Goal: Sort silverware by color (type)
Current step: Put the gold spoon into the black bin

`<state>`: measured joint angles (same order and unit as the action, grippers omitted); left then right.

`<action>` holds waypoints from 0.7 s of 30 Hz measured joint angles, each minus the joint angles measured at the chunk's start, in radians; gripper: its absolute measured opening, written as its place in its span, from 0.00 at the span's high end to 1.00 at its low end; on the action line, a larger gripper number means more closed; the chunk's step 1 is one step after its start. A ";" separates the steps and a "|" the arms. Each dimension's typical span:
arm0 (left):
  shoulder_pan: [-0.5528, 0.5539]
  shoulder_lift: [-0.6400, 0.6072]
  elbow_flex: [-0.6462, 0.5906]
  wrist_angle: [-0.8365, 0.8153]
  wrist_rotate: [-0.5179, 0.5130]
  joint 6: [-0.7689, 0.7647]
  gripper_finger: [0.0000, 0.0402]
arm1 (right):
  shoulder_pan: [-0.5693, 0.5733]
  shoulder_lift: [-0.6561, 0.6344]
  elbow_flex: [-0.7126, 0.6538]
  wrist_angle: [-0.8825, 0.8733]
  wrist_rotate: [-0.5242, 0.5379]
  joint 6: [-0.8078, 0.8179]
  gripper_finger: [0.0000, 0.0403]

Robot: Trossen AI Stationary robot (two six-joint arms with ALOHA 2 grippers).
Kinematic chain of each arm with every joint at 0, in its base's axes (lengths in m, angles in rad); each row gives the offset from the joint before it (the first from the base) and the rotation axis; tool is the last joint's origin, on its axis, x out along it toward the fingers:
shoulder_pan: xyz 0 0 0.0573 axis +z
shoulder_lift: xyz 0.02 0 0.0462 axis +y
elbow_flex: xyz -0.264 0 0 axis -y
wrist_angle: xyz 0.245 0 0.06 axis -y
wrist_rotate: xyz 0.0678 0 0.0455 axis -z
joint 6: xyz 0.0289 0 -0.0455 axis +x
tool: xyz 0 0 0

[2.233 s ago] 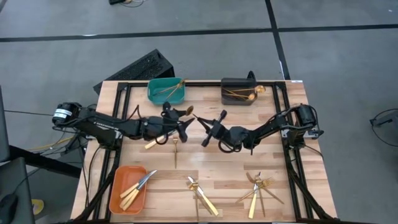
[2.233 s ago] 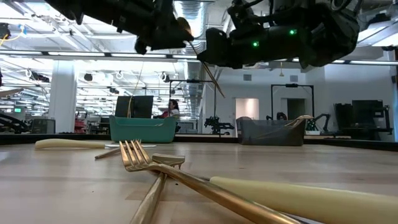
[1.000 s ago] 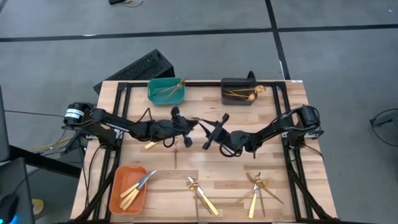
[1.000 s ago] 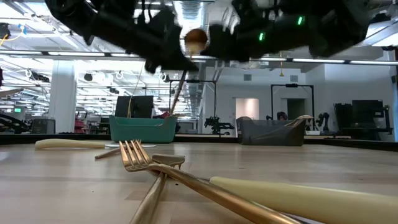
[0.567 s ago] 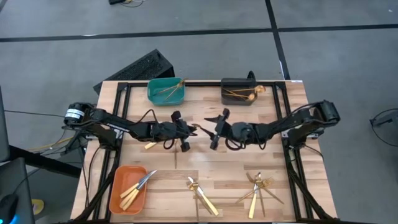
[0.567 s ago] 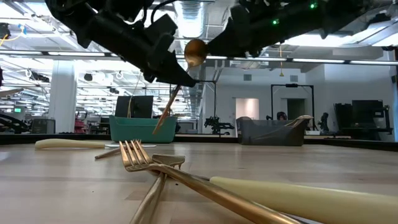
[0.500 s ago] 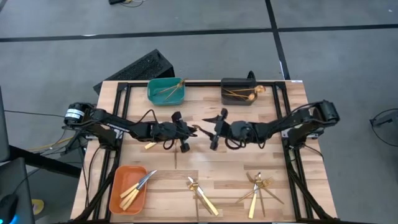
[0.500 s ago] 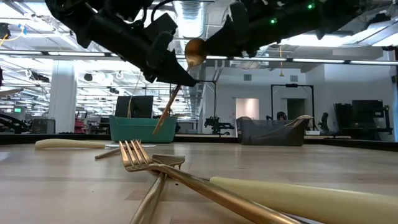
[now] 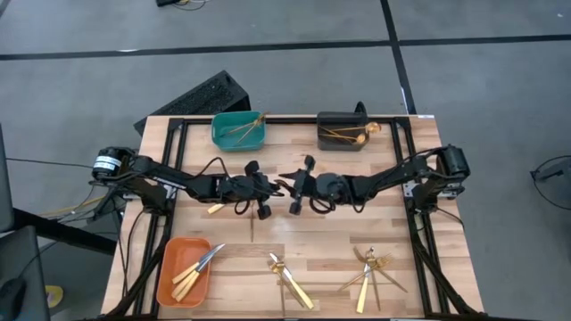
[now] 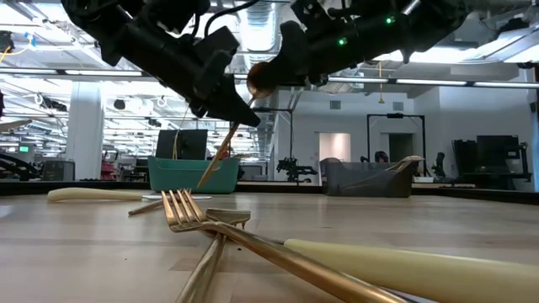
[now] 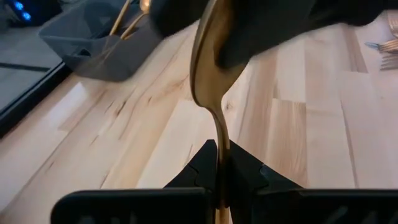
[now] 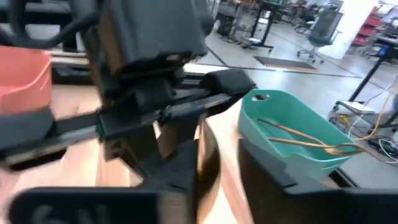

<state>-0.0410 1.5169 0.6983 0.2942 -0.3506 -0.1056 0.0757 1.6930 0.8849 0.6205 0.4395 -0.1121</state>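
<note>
Pale wooden desk (image 9: 330,234) on grey floor, left end effector (image 9: 268,188) clamped on a gold spoon (image 11: 213,74) held above mid-desk, right end effector (image 9: 296,186) meeting its bowl, grip unclear, forks (image 10: 189,210) lying in front, open workshop behind

Both arms reach inward above mid-table, left end effector (image 9: 268,188) clamped, right end effector (image 9: 297,185) meeting it.

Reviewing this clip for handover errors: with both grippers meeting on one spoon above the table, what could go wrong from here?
1. The left gripper pinches only the spoon handle's narrow edge; it could twist or slip.
2. The right gripper meets the bowl end very near the left gripper; the fingers may collide.
3. A dropped spoon would land on bare table, outside every bin.
</note>
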 joint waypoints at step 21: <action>-0.024 -0.067 0.002 -0.133 -0.221 -0.090 0.73 | -0.129 -0.366 -0.353 0.106 0.096 0.262 0.92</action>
<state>-0.0647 1.4501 0.7002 0.1611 -0.5712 -0.1957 -0.0537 1.3266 0.5321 0.7261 0.5352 0.1503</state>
